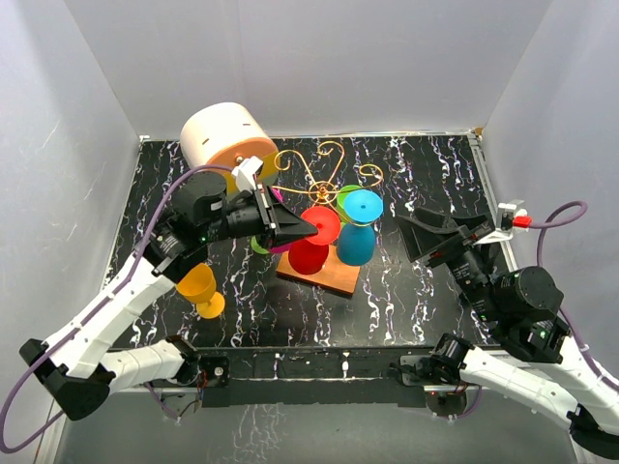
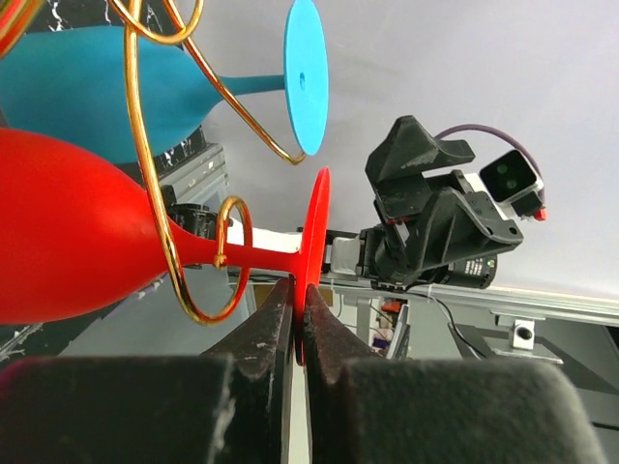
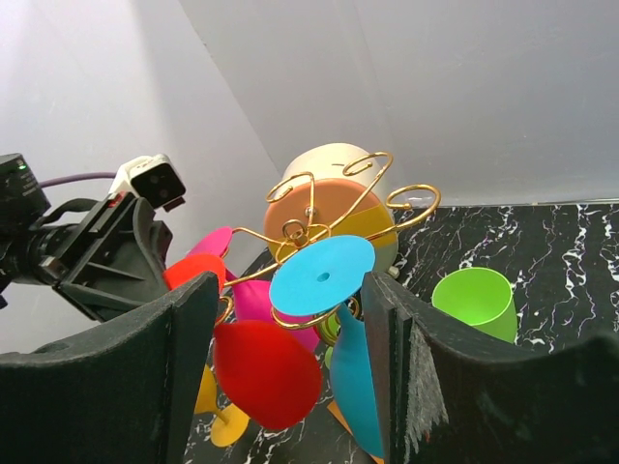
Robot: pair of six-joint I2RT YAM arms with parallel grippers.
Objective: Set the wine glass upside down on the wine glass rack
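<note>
Wine glass (image 1: 309,254), red, hangs upside down on wine glass rack (image 1: 338,278), stem through gold wire loop. My left gripper (image 2: 298,290) clamped on its foot rim. My right gripper (image 1: 411,239) apart, empty, right of rack.

White walls (image 1: 290,58), black tabletop (image 1: 387,304) — white-veined marble

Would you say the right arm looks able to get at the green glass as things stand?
Probably yes: the right gripper is open, and the green glass stands on bare table beside the wine glass rack, with nothing between gripper and glass.
</note>
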